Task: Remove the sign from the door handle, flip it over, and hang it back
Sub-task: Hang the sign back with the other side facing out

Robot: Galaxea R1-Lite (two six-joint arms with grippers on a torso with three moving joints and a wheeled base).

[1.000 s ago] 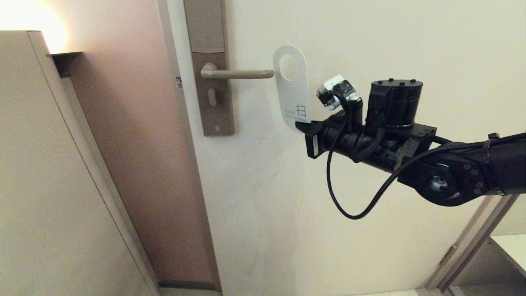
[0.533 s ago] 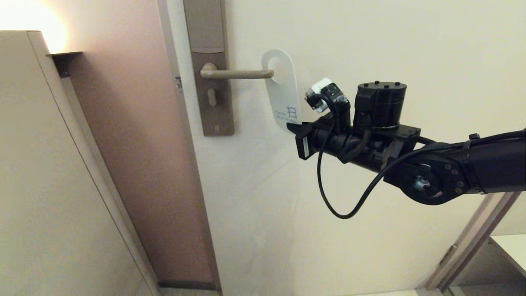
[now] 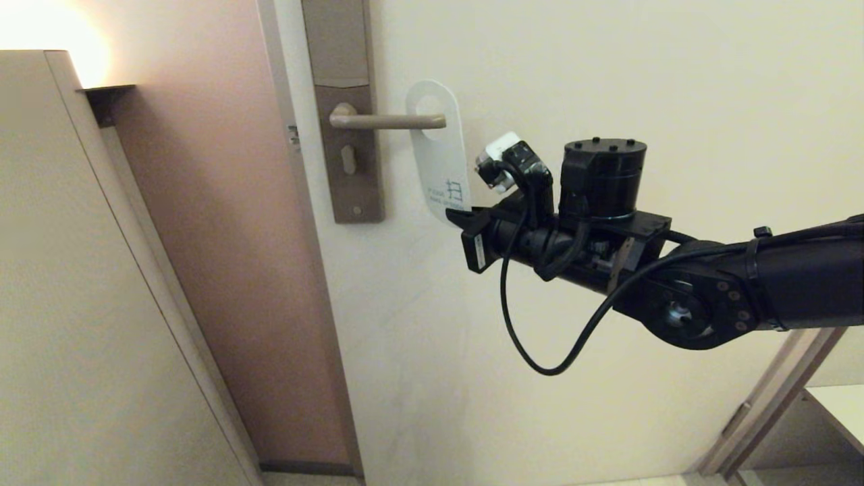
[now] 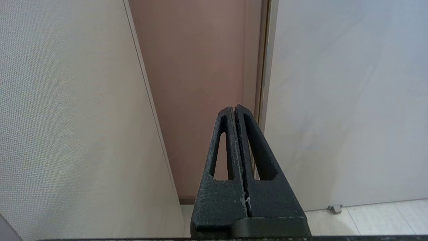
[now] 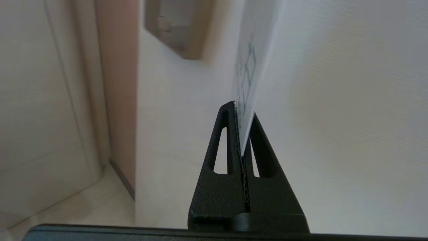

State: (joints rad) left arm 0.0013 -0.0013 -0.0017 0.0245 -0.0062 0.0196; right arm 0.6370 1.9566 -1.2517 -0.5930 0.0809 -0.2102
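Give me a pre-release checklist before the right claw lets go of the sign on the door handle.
1. Right claw grips the sign's lower end: ok.
2. White side faces outward: ok.
3. Door handle tip passes through the sign's hole: ok.
4. Sign pushed well along the lever: not ok, only at the tip.
5. Sign hangs plumb: not ok, tilted.
6. Left claw shut, away from the door handle: ok.

The sign [image 3: 442, 152] bears a large teal "扫"; smaller lines unreadable.
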